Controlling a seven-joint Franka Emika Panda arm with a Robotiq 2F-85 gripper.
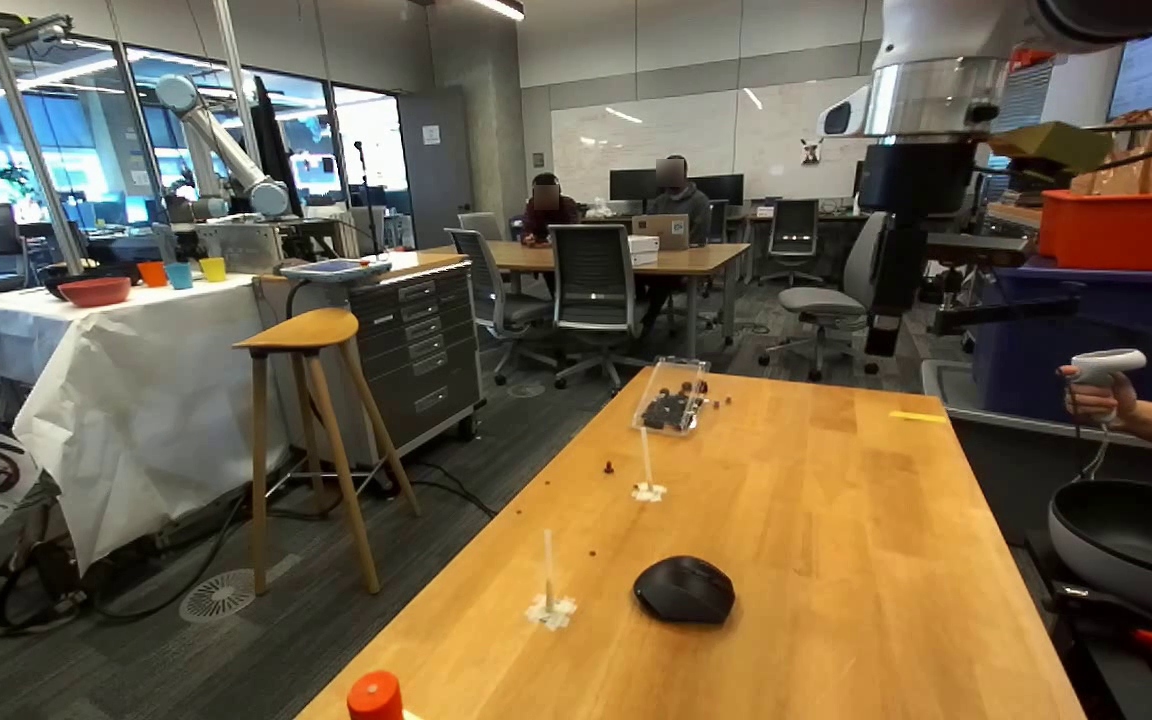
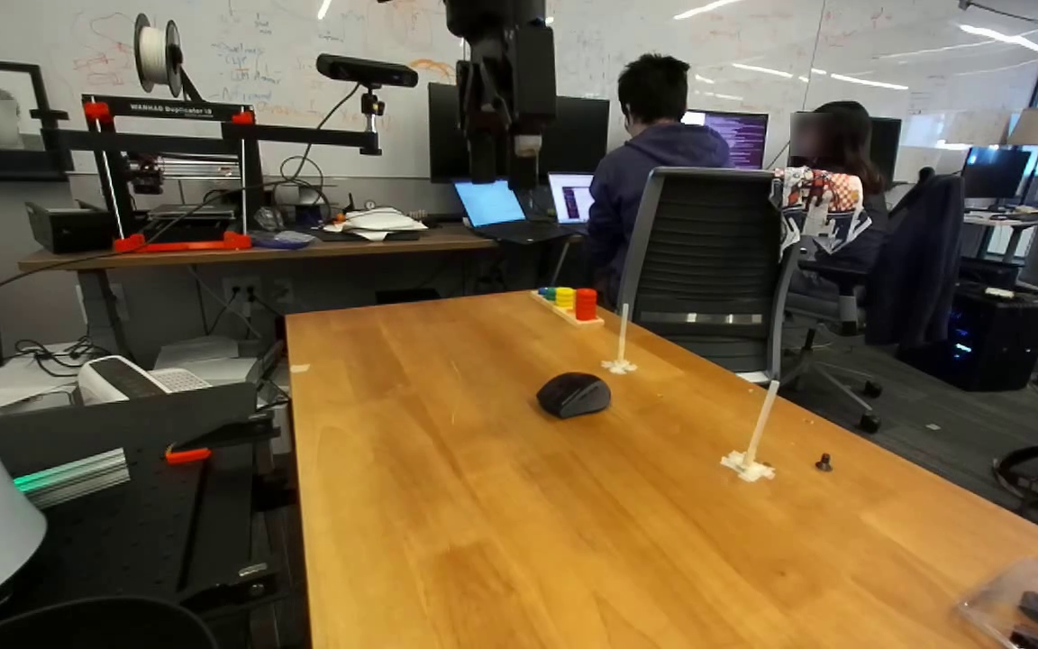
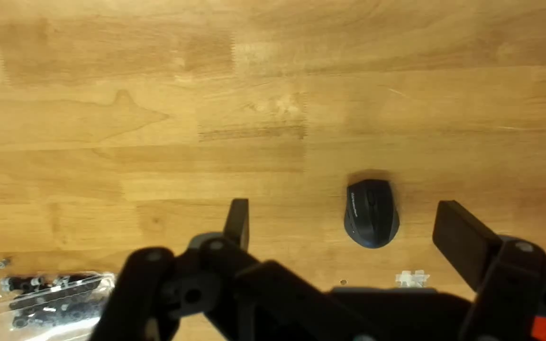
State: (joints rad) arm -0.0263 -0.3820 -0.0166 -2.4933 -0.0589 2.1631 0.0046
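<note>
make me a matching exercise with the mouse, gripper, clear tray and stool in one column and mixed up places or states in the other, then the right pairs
Column one
1. mouse
2. gripper
3. clear tray
4. stool

Column two
a. standing on the floor
b. containing small dark parts
c. black, lying on the table
d. up in the air, jaws apart

Right pairs
1-c
2-d
3-b
4-a
</note>
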